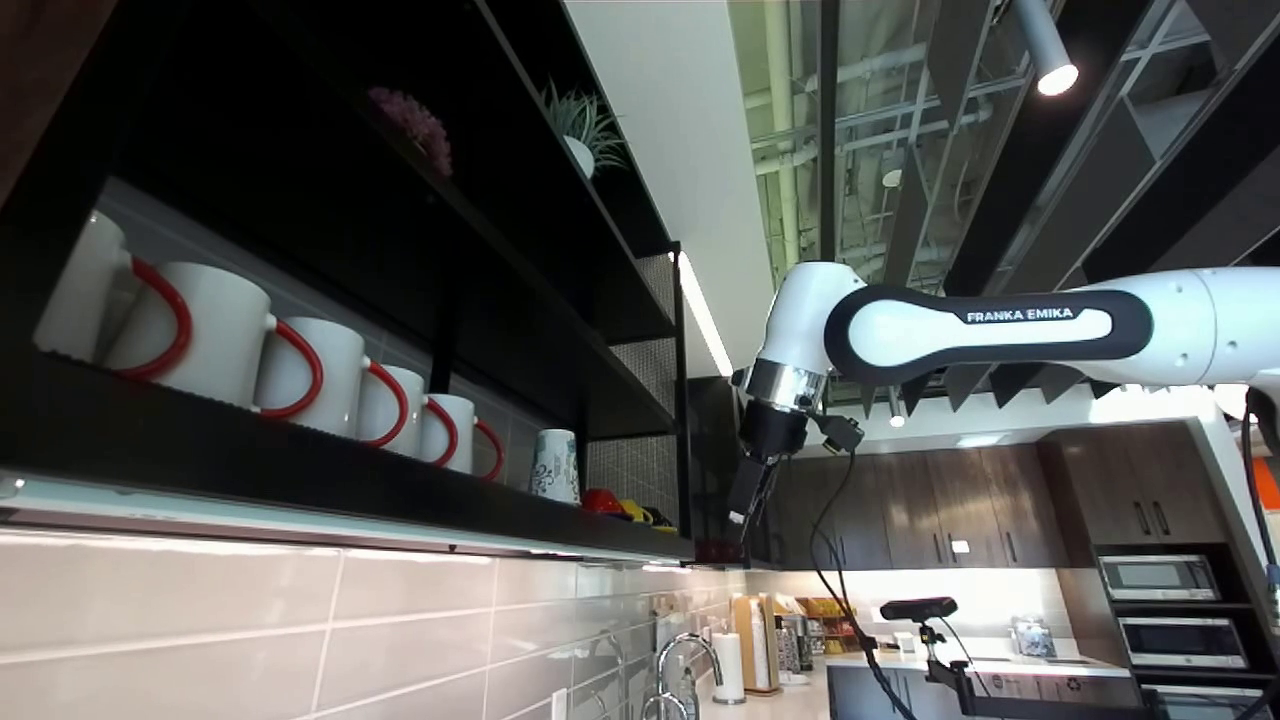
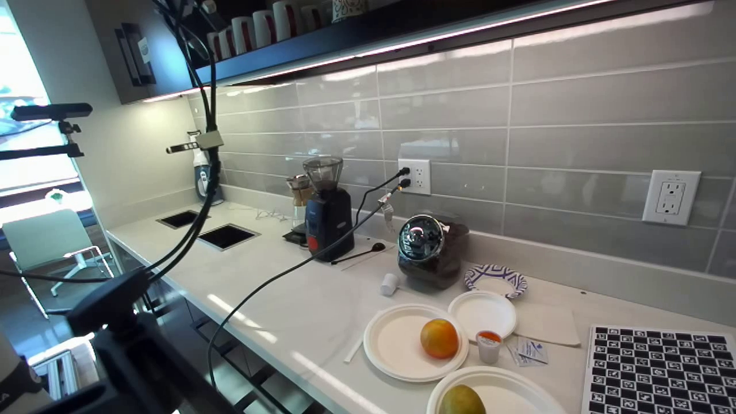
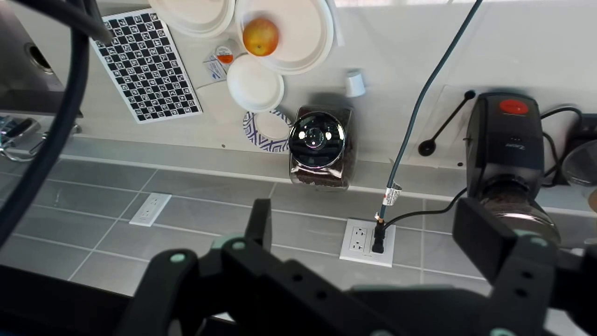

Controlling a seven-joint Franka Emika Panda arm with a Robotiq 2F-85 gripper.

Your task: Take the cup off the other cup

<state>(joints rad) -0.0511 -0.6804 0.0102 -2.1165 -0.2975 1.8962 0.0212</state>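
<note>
A white patterned cup (image 1: 555, 467) stands on the black shelf, right of a row of white mugs (image 1: 230, 330) with red handles. The patterned cup also shows, cut off by the top edge, in an exterior view (image 2: 348, 8). I cannot tell whether it is one cup or several stacked. A small white cup (image 2: 389, 284) is on the counter; it shows in the wrist view too (image 3: 355, 84). My gripper (image 1: 745, 495) points down beyond the shelf's far end. In the wrist view the gripper (image 3: 371, 233) is open, with nothing between its fingers.
The black shelf's front edge (image 1: 350, 450) runs above the counter. The counter holds a coffee grinder (image 2: 329, 218), a jar (image 2: 431, 253), plates with fruit (image 2: 391, 345) and a checkered board (image 2: 661, 368). Cables (image 2: 213, 144) hang from the arm. A sink faucet (image 1: 690, 660) stands below the shelf.
</note>
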